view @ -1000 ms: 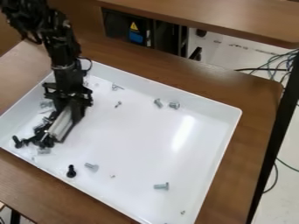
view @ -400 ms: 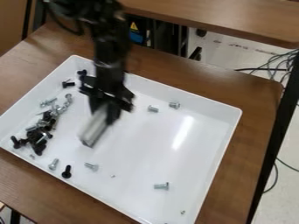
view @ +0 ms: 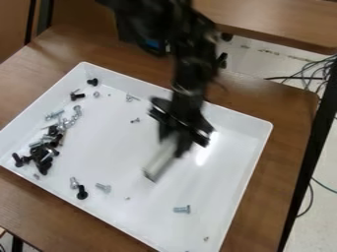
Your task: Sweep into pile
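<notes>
Brown wood-grain covers the bench [view: 286, 130], which carries a white rectangular tray [view: 118, 147] with raised walls. Behind it stands a second brown tabletop [view: 263, 22]; at right, cables [view: 313, 69] cross a pale floor [view: 263, 58] beyond a dark upright bar [view: 316, 133]. The gripper [view: 173, 141] hangs over the right-centre of the tray, clenched on a pale oblong piece [view: 160, 161]. The piece slants in the view, its long axis running from upper right, between the fingers, to a free end at lower left. Mixed black and silver screws [view: 45, 150] form a loose cluster along the tray's left side. Toward the tray's lower right, a silver bolt [view: 182, 209] lies with its long axis nearly level across the view, head at right, shank directed left. Near the lower wall, another silver bolt [view: 103, 187] has its head at lower right and its shank directed to the upper left. Beside it at left, a black bolt [view: 82, 193] has its head toward the bottom of the view and its shank directed upward.
</notes>
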Motion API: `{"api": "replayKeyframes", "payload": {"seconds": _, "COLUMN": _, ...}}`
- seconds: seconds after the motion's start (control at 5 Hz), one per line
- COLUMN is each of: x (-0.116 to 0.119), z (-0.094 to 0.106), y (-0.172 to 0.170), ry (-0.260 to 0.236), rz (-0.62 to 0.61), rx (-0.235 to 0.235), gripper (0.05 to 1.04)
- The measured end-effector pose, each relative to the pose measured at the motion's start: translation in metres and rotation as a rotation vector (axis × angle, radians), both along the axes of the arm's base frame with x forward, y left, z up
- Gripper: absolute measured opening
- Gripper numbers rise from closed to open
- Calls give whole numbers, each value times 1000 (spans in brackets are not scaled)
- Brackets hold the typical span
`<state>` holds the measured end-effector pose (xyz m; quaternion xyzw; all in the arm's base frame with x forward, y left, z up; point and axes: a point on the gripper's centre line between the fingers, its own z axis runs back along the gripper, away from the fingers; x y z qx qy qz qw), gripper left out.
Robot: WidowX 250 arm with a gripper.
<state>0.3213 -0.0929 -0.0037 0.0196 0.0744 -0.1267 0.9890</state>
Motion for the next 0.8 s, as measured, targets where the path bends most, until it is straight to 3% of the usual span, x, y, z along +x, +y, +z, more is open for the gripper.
{"api": "replayKeyframes", "payload": {"seconds": 0.2, "x": 12, "z": -19, "y": -46, "ry": 82, "rz": -48, "rx": -10, "gripper": 362}}
{"api": "replayKeyframes", "payload": {"seconds": 0.4, "x": 25, "z": -33, "y": -63, "ry": 149, "rz": -61, "rx": -42, "gripper": 362}}
{"api": "replayKeyframes", "payload": {"seconds": 0.6, "x": 34, "z": -37, "y": -54, "ry": 178, "rz": -5, "rx": -56, "gripper": 362}}
{"api": "replayKeyframes", "payload": {"seconds": 0.8, "x": 39, "z": -40, "y": -28, "ry": 171, "rz": 67, "rx": -72, "gripper": 362}}
